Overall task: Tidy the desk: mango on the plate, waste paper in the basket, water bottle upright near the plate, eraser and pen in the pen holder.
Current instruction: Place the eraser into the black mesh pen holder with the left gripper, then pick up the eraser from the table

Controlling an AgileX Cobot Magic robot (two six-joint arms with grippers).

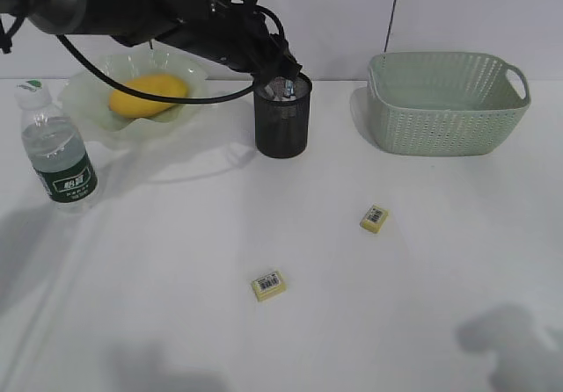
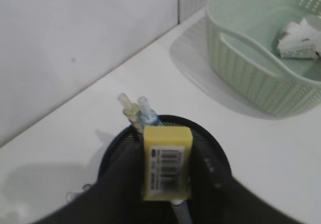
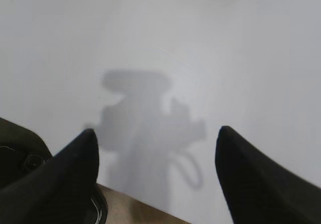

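Note:
My left gripper (image 1: 283, 79) hangs over the black mesh pen holder (image 1: 281, 124), opening to release a yellow eraser (image 2: 167, 163) with a barcode label. In the left wrist view the eraser sits just above the holder's rim (image 2: 213, 141), with two pens (image 2: 138, 111) standing inside. The mango (image 1: 148, 95) lies on the green plate (image 1: 92, 93). The water bottle (image 1: 57, 146) stands upright in front of the plate. The waste paper (image 2: 300, 38) lies in the basket (image 1: 449, 102). My right gripper (image 3: 155, 138) is open and empty above the bare desk (image 3: 200, 43); the exterior view shows only its shadow.
Two more yellow erasers lie on the desk, one at mid-right (image 1: 374, 219) and one near the front centre (image 1: 268, 285). The left arm stretches from the upper left over the plate. The desk's front edge shows in the right wrist view (image 3: 145, 211).

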